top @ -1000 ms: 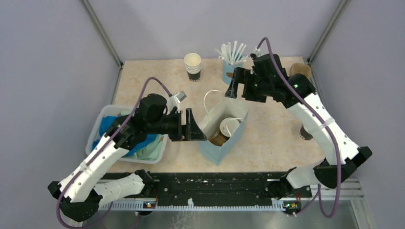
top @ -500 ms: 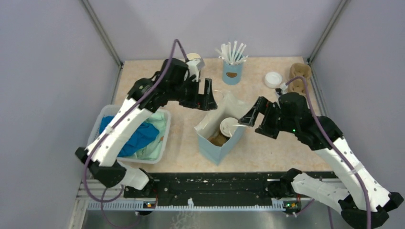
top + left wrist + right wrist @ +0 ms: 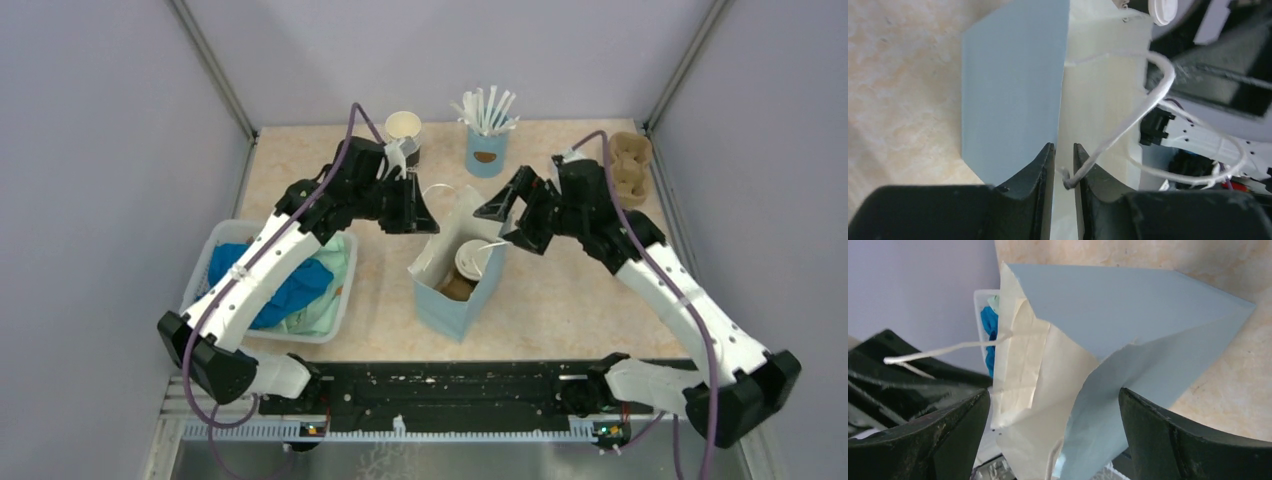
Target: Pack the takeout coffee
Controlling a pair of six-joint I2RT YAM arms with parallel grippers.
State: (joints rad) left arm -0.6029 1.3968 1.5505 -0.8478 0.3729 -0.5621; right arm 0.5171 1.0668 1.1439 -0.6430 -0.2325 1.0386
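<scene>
The takeout coffee [image 3: 470, 262] in the paper bag [image 3: 450, 305] looks light and crushable; better lift by the bag's rim. Left pincer [image 3: 1063, 148] clenches that rim at the cup's 11 o'clock; right pincer [image 3: 1053, 395] gapes.

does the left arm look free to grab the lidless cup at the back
Probably not yet: the left gripper is pinched on the bag and must let go first. The cup stands close behind it.

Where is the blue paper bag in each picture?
Top external: the blue bag stands in the middle of the table.
Left wrist: it fills the upper middle.
Right wrist: it fills the centre and upper right.
Shared landmark: the speckled tan table under it.
</scene>
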